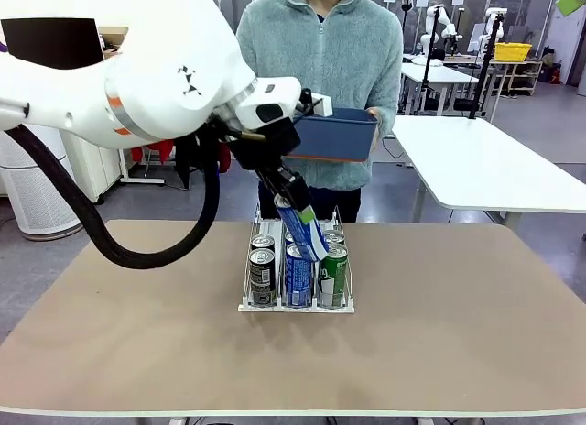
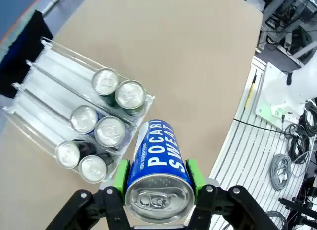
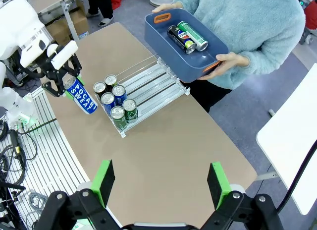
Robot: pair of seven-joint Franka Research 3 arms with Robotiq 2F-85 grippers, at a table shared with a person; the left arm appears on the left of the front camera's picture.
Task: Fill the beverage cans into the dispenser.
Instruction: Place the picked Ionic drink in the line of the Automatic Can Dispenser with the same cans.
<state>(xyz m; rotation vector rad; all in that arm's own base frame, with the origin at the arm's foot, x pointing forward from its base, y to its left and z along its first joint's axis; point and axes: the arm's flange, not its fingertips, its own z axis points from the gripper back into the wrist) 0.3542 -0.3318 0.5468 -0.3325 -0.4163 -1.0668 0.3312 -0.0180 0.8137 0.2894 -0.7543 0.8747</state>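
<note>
My left gripper [image 1: 298, 210] is shut on a blue Pocari Sweat can [image 1: 308, 237], held tilted just above the front of the dispenser [image 1: 295, 307]. In the left wrist view the can [image 2: 157, 163] sits between the green pads [image 2: 120, 176], silver top towards the camera, beside the dispenser [image 2: 44, 91]. Several cans [image 2: 108, 132] stand at the front of its three lanes, two per lane. My right gripper [image 3: 161, 185] hangs open high over the table, far from the dispenser [image 3: 153, 81]. Two more cans [image 3: 188, 35] lie in the person's bin.
A person at the far side holds a blue plastic bin [image 1: 334, 135] in both hands above the table's far edge. The brown table [image 1: 439, 333] is bare around the dispenser. A white table [image 1: 494, 164] stands behind on the right.
</note>
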